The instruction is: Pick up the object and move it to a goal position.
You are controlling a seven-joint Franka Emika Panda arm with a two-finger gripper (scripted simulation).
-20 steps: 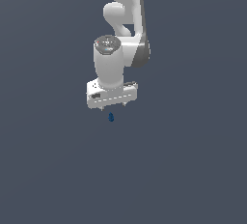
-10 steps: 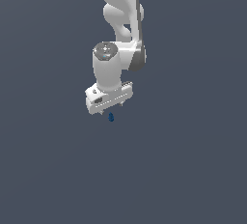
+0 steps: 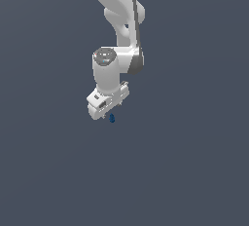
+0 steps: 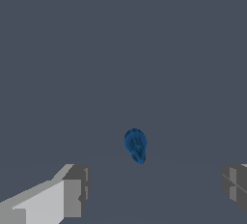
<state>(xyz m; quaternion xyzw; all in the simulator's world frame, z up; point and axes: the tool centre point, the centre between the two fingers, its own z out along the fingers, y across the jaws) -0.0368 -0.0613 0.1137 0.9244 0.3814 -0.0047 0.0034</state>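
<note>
As the arm has swung over the last second, the gripper (image 3: 107, 114) has dropped lower and twisted, now sitting just above and left of the object (image 3: 112, 118) at frame centre of the exterior view. Wrist view shows the fingers (image 4: 72, 191) spread wide, with the object (image 4: 135, 145) between them but further ahead, not yet enclosed. Looks like the approach is nearly done; descent and closing remain. Nothing else on the plain grey floor (image 3: 194, 171), no obstacles, no goal marker visible.
</note>
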